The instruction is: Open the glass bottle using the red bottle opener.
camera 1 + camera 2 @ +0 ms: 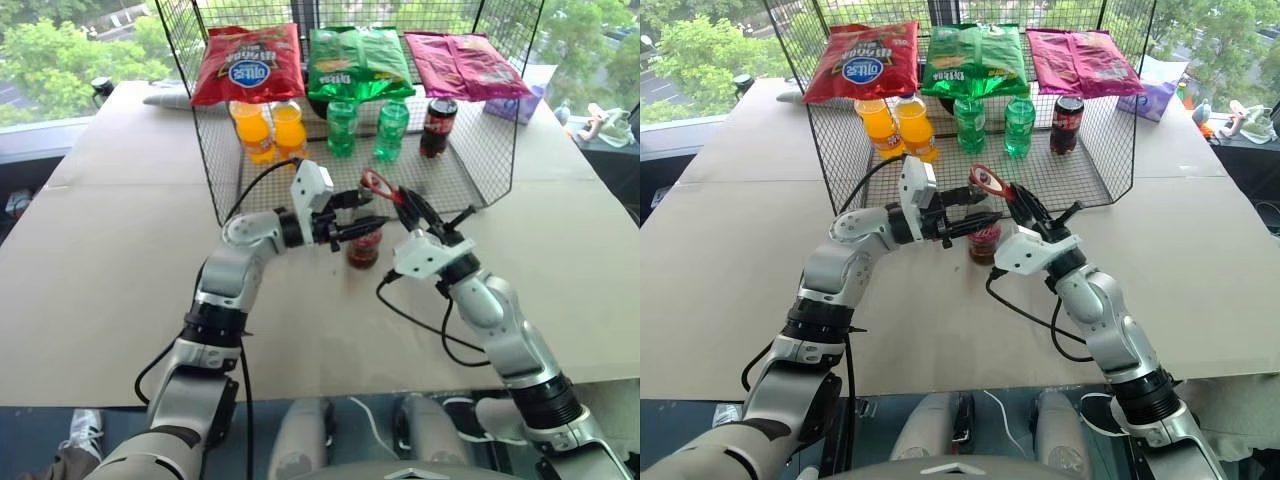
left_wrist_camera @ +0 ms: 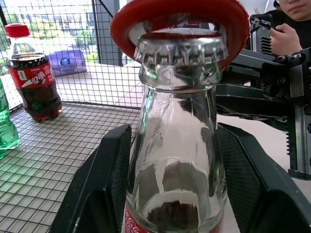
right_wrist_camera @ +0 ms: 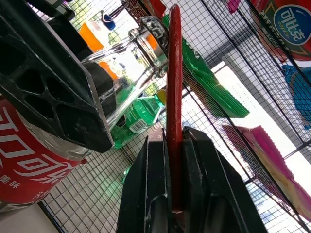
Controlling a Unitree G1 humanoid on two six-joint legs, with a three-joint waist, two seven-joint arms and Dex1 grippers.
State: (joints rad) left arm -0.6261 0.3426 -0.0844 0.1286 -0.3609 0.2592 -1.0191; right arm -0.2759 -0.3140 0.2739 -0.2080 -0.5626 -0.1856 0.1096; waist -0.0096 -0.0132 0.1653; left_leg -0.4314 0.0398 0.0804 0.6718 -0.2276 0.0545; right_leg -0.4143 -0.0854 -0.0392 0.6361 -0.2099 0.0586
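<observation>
My right pincer [image 3: 175, 145] pinches the flat red bottle opener [image 1: 380, 186], ringing the capped clear glass cola bottle [image 2: 177, 160] that my left pincer [image 1: 368, 212] straddles, grip unclear.

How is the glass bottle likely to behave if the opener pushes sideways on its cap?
The glass bottle looks tall and narrow, so it may tip. Its smooth neck could slip between the left gripper's fingers. The red opener, seated over the cap, looks stiff.

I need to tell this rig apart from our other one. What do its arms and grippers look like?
Both arms are silver-grey metal segments with black joint rings. Each wrist carries a white boxy housing, and a loose black cable runs along each arm. The left gripper and right gripper each have two black fingers; the left fingers have ridged inner pads.
</observation>
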